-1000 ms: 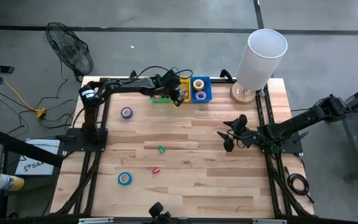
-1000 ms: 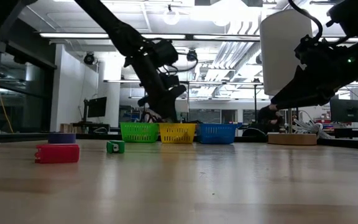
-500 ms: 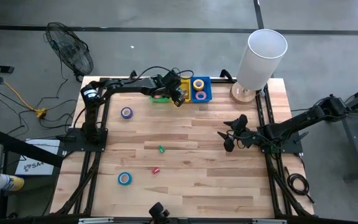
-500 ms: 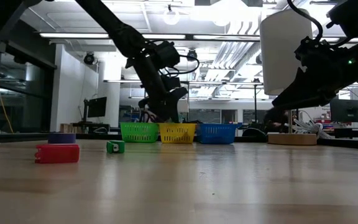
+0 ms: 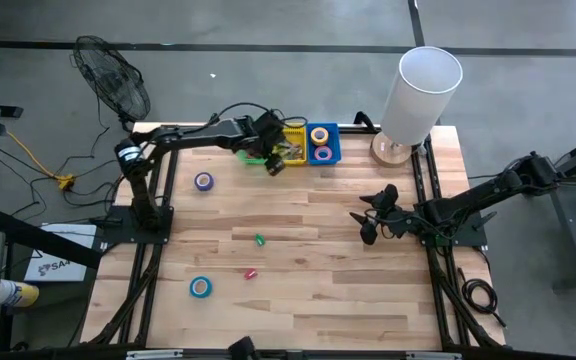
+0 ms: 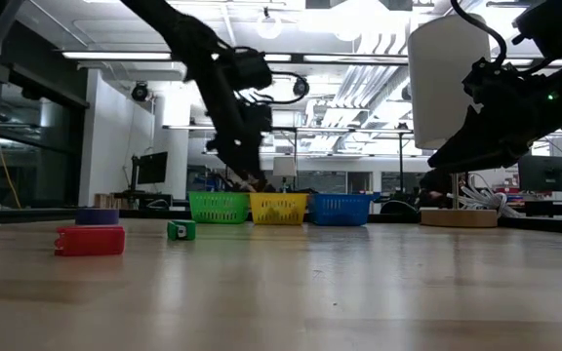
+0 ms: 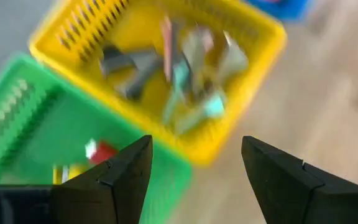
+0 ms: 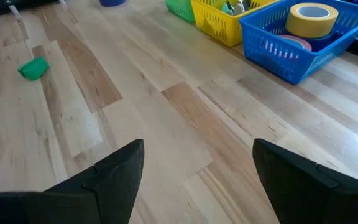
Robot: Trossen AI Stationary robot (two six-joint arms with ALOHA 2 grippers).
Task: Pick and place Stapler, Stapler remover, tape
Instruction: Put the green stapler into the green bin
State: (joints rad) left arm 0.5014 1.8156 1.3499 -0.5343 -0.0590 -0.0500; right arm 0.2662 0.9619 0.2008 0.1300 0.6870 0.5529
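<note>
We see the left gripper (image 5: pixel 274 163) spread and empty, upper centre of the high view, over the green basket (image 5: pixel 253 156) and yellow basket (image 5: pixel 293 140); the yellow basket holds silvery staple removers (image 7: pixel 191 81); tape rolls (image 5: pixel 319 143) sit in the blue basket (image 5: pixel 335 142); a purple roll (image 5: pixel 203 181) mid-left, a blue roll (image 5: pixel 200 287) lower left; the right gripper (image 5: pixel 369 218) waits spread, centre right.

Robotics lab or workshop: bare concrete floor (image 5: pixel 268 25), strip lights (image 6: pixel 135 56) overhead, monitors (image 6: pixel 150 168), a floor fan (image 5: pixel 111 82), loose cables (image 5: pixel 53 170) beside the wooden counter (image 5: pixel 298 290).
</note>
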